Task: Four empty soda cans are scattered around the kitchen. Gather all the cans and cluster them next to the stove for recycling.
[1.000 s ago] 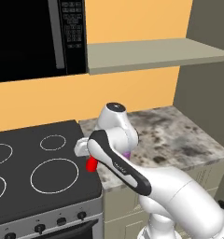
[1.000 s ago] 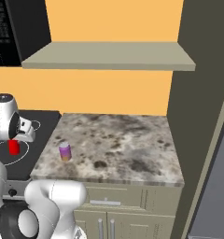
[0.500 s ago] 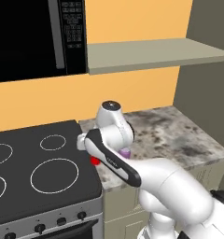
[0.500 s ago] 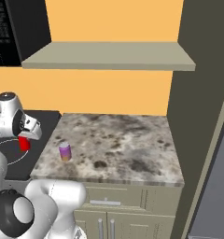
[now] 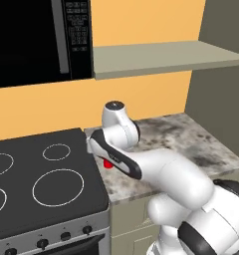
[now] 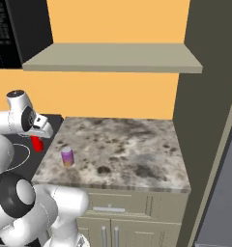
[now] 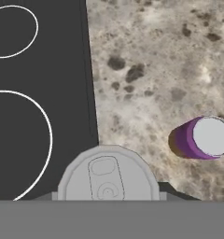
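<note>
My gripper [image 6: 37,137] is shut on a red soda can [image 6: 37,144], which hangs over the right edge of the stove [image 6: 54,121]. In the hand view its silvery top [image 7: 108,175] sits between my fingers, straddling the line between the black cooktop [image 7: 39,93] and the stone counter [image 7: 146,70]. A purple soda can [image 7: 202,137] with an orange lower band stands upright on the counter a short way right of it, seen too in the right base view [image 6: 66,157]. In the left base view the red can [image 5: 107,164] peeks out under my arm beside the stove [image 5: 37,184].
A black microwave [image 5: 37,40] hangs above the stove, and a grey-green shelf [image 6: 113,58] runs over the counter [image 6: 132,149]. A tall dark cabinet side [image 6: 210,120] bounds the counter on the right. The orange wall stands behind.
My gripper has carried the red can to the right, from over the cooktop to the stove's right edge, closer to the purple can. The purple can has not moved.
</note>
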You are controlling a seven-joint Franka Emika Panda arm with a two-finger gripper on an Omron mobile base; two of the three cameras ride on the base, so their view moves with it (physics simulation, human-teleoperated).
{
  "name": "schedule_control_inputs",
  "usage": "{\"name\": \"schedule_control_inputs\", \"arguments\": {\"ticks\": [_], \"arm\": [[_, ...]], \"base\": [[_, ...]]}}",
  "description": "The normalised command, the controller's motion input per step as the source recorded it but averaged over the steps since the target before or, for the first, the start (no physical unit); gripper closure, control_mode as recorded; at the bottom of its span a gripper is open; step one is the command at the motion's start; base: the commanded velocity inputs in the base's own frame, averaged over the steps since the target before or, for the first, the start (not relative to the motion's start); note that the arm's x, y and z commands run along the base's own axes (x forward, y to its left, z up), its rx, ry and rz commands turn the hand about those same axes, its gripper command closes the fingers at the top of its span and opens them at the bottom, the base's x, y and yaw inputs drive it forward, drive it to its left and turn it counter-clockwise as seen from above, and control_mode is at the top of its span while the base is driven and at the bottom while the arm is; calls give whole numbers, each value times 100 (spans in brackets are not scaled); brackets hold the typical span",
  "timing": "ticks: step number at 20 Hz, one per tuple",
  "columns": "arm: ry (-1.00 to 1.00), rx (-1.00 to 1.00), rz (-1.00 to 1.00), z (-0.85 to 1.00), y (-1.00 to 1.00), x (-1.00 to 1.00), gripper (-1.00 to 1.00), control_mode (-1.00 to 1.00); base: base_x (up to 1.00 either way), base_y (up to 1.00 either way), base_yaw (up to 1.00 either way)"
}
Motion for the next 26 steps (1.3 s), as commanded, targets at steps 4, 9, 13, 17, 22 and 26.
{"name": "schedule_control_inputs", "arguments": {"ticks": [4, 9, 13, 17, 22, 26], "arm": [[-4, -10, 0, -26, -19, 36, 100, -100], [-3, -8, 0, -27, -17, 49, 100, -100], [-2, 0, 0, -28, -17, 44, 100, -100], [-5, 0, 0, -26, -13, 47, 100, -100], [-10, 0, 0, -20, -7, 45, 100, -100], [-11, 0, 0, -21, 0, 35, 100, -100]], "base": [[0, 0, 0], [0, 0, 0], [0, 0, 0], [0, 0, 0], [0, 0, 0], [0, 0, 0]]}}
